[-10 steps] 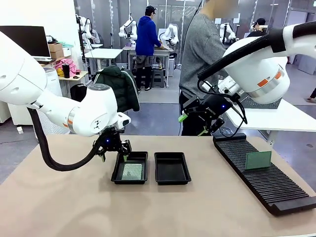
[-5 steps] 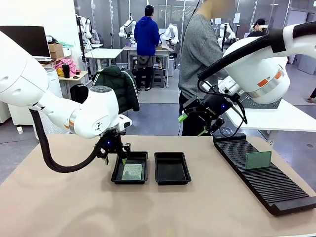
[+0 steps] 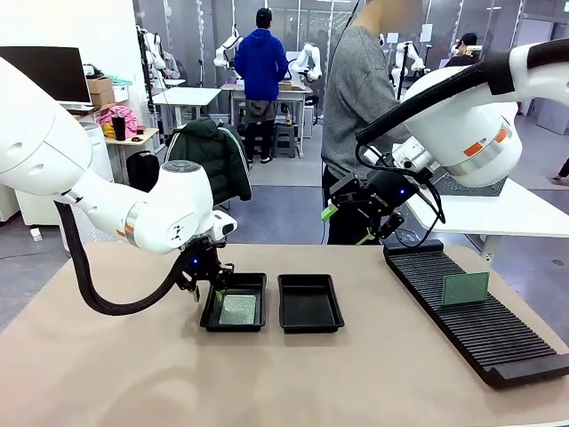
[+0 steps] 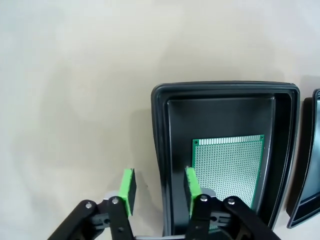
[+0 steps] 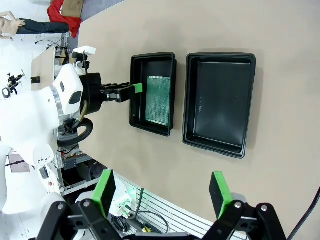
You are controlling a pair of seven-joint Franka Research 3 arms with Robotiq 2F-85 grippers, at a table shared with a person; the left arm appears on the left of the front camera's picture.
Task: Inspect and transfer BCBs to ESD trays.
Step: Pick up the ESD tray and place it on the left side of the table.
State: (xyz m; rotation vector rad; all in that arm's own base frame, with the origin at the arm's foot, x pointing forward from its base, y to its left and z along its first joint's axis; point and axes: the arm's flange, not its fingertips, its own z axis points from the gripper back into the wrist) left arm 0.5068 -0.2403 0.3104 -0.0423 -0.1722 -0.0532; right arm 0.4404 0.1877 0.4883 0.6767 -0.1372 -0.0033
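Observation:
One BCB [image 3: 238,309] lies flat in the left ESD tray [image 3: 233,327]. The right ESD tray [image 3: 309,327] beside it holds nothing. My left gripper [image 3: 209,286] hangs low at the left tray's left rim. In the left wrist view its fingers [image 4: 128,189] straddle that rim [image 4: 159,150], one pad outside and one over the BCB [image 4: 227,167], with gaps on both sides. A second BCB [image 3: 466,288] stands upright in the rack. My right gripper [image 3: 347,225] is open, raised behind the rack's far end; its wrist view looks down on both trays [image 5: 220,105].
A long black slotted rack [image 3: 498,342] lies along the table's right side. A person in a grey top [image 3: 356,98] stands at the far edge. Bare tabletop stretches across the front and the left.
The left gripper's jaws have narrowed and it has lowered slightly at the left tray's rim. The right arm has not moved.

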